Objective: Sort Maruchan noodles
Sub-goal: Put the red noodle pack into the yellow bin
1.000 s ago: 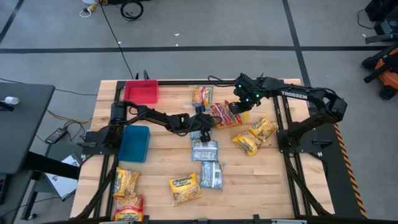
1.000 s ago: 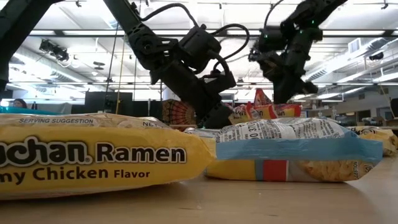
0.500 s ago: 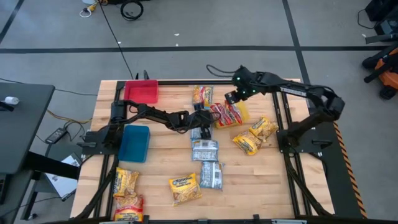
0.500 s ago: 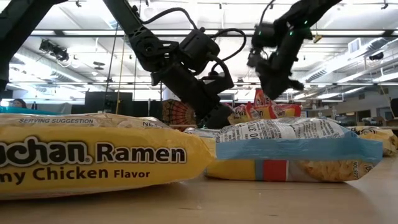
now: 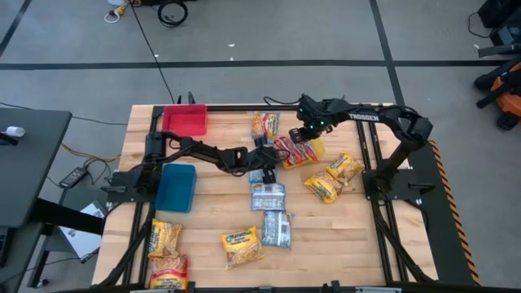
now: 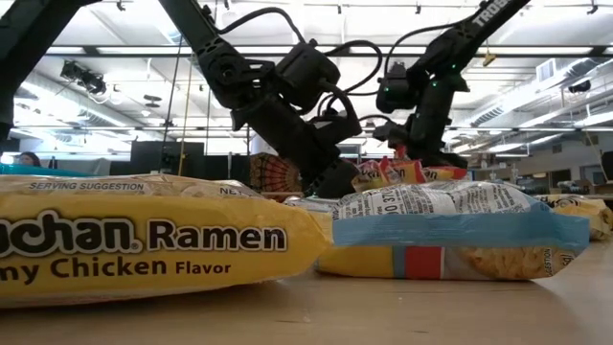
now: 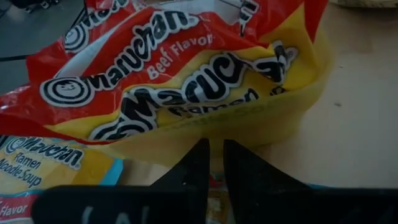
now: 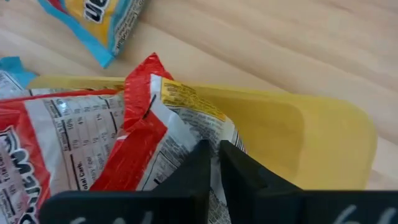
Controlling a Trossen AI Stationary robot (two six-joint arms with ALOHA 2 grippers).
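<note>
A yellow bin (image 5: pixel 314 148) near the table's far middle holds red noodle packets (image 5: pixel 291 151). My right gripper (image 5: pixel 303 135) hangs over them with its fingers shut (image 8: pixel 214 163), just behind one red packet's upturned corner (image 8: pixel 146 74). My left gripper (image 5: pixel 264 163), slightly open (image 7: pixel 216 163), points low at the bin's near wall (image 7: pixel 273 118) and stands over a silver-blue packet (image 5: pixel 259 174) lying flat on the table. More silver-blue (image 5: pixel 267 196) and yellow-orange packets (image 5: pixel 242 247) lie flat nearby. My left gripper stands low over the silver-blue packet's far end, but the fingers hide the spot, so I cannot tell whether it touches. My right gripper comes from above, slanting down at the red packet in the yellow bin; I cannot tell whether its shut fingertips touch the wrapper.
A red bin (image 5: pixel 186 120) sits at the far left and a blue bin (image 5: pixel 176 187) at the left middle. Packets lie at the near left corner (image 5: pixel 165 238), right of centre (image 5: pixel 344 168) and by the far edge (image 5: pixel 264 124). Bare wood shows at the near right.
My right gripper rose from the yellow bin, swung toward the table's left and far edge, then came back down over the red packets, ending left of where it began. The red packets have shifted and sunk a little.
</note>
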